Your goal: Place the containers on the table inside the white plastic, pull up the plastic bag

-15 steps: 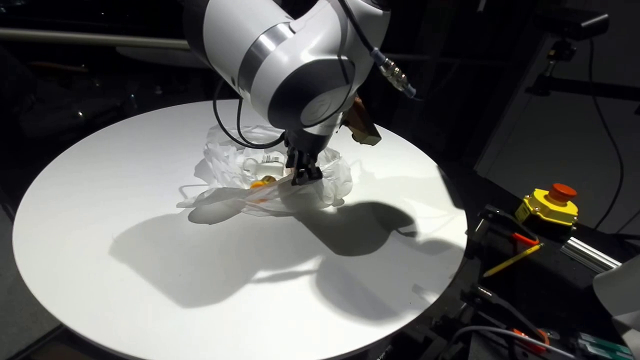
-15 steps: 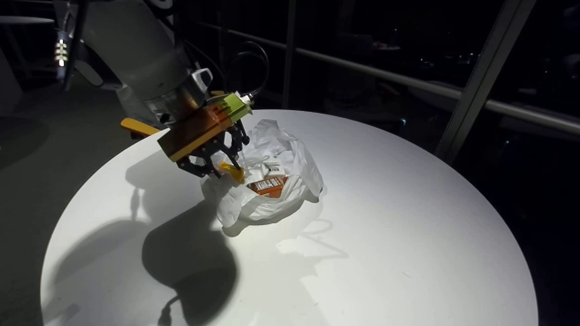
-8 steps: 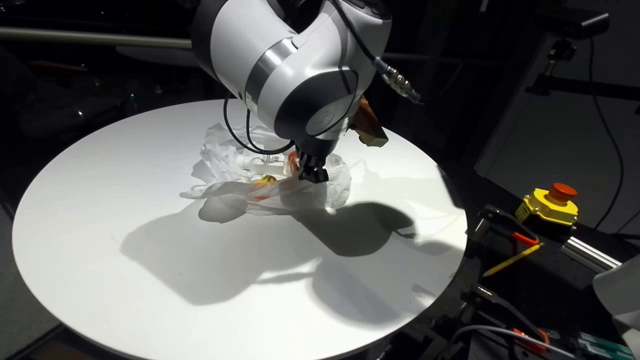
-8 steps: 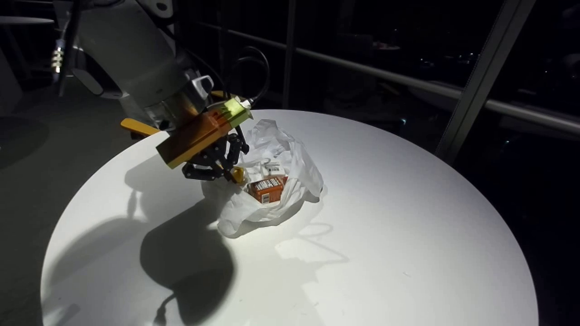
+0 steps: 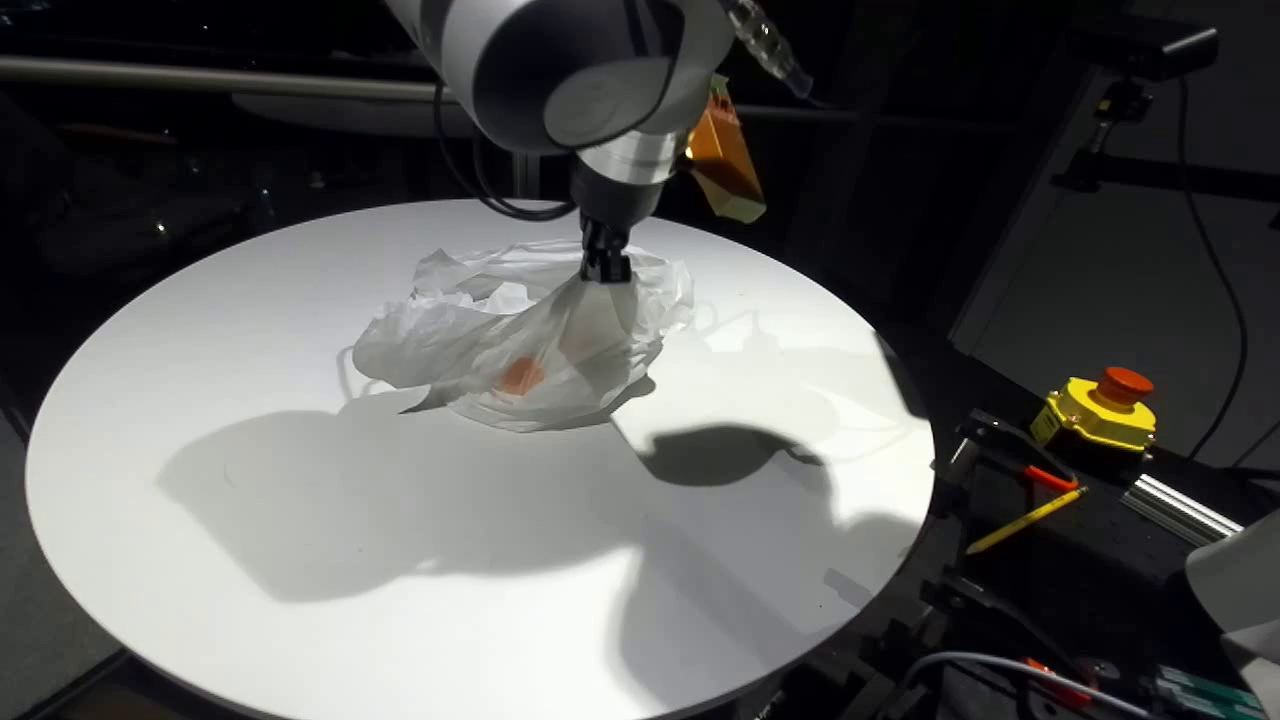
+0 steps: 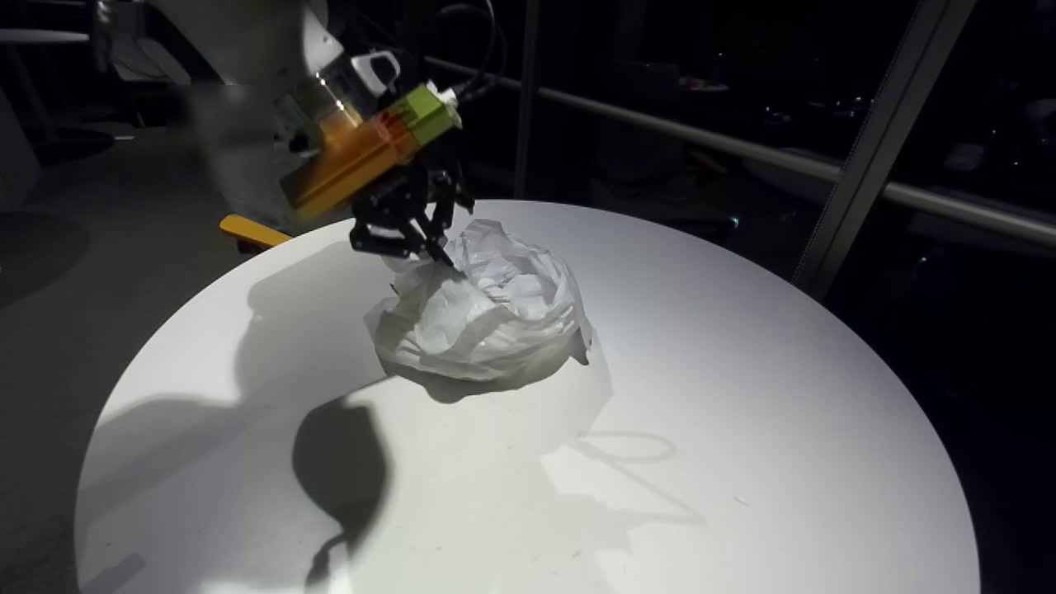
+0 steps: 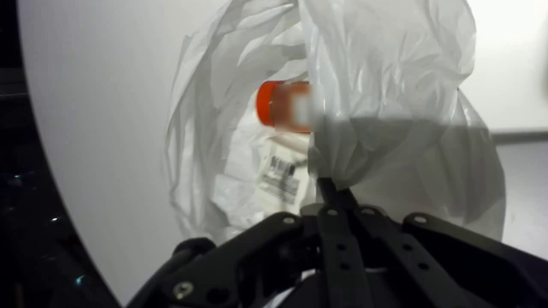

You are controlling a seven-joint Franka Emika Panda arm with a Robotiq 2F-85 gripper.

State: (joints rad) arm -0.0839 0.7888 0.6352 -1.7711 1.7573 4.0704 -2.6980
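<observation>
Your gripper (image 7: 337,189) rises above the jar (image 7: 284,107), tugging the bag (image 6: 483,318) by one edge, jaws closed: pull-up likely underway.

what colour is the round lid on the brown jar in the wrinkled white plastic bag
Orange-red; the round lid shows best in the wrist view.

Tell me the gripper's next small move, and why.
Probably a slow, slight lift: the gripper is shut on the plastic bag near its rim, the jar lies inside, and the bag's base appears to rest on the table.
</observation>
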